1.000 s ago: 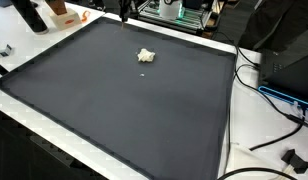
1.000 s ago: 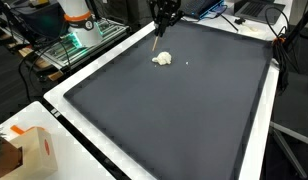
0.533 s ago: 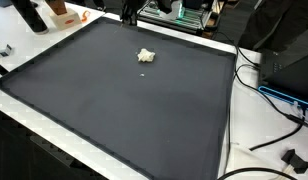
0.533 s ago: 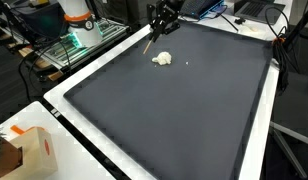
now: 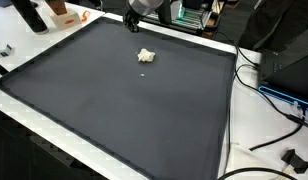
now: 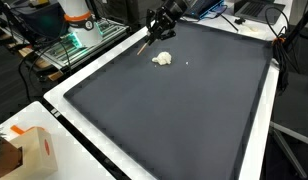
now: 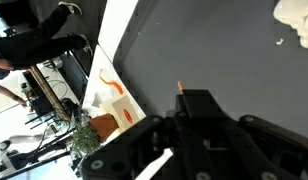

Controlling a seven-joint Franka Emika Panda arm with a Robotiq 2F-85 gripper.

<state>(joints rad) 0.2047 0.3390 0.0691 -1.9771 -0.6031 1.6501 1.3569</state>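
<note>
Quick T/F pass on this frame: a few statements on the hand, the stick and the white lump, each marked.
1. The hand grips a thin stick. True.
2. The stick touches the white lump. False: in both exterior views the two are apart, with the lump lying by itself.
3. The white lump lies on the dark mat. True.
4. The hand hangs over the mat's middle. False: it is up near the mat's far edge.
5. The cardboard box stands on the mat. False: it sits off the mat, on the white table.
</note>
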